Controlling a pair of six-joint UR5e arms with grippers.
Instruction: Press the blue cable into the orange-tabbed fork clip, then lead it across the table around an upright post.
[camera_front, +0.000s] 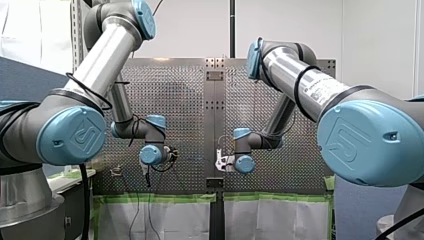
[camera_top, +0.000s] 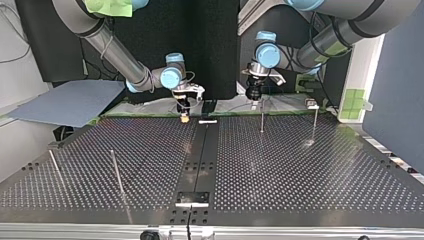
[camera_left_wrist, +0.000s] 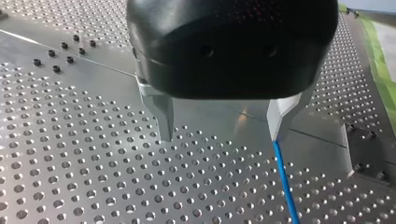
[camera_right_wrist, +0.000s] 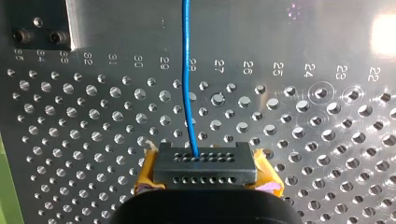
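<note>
Right pincer (camera_right_wrist: 205, 163), blue cable (camera_right_wrist: 186, 70) beside table (camera_right_wrist: 116, 37) numeral 28

Blue cable (camera_right_wrist: 187, 70) cut off by frame edge; small fixture (camera_top: 312, 104) upper right of top view too small to identify.

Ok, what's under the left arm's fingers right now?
Bare perforated table; nothing between the open fingers. The blue cable emerges beside one; its end is hidden.

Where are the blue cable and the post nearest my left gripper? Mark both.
Cable (camera_right_wrist: 186, 70): right wrist view, on its straight middle stretch.
Post (camera_top: 261, 120): top view, on the middle of its shaft.
</note>
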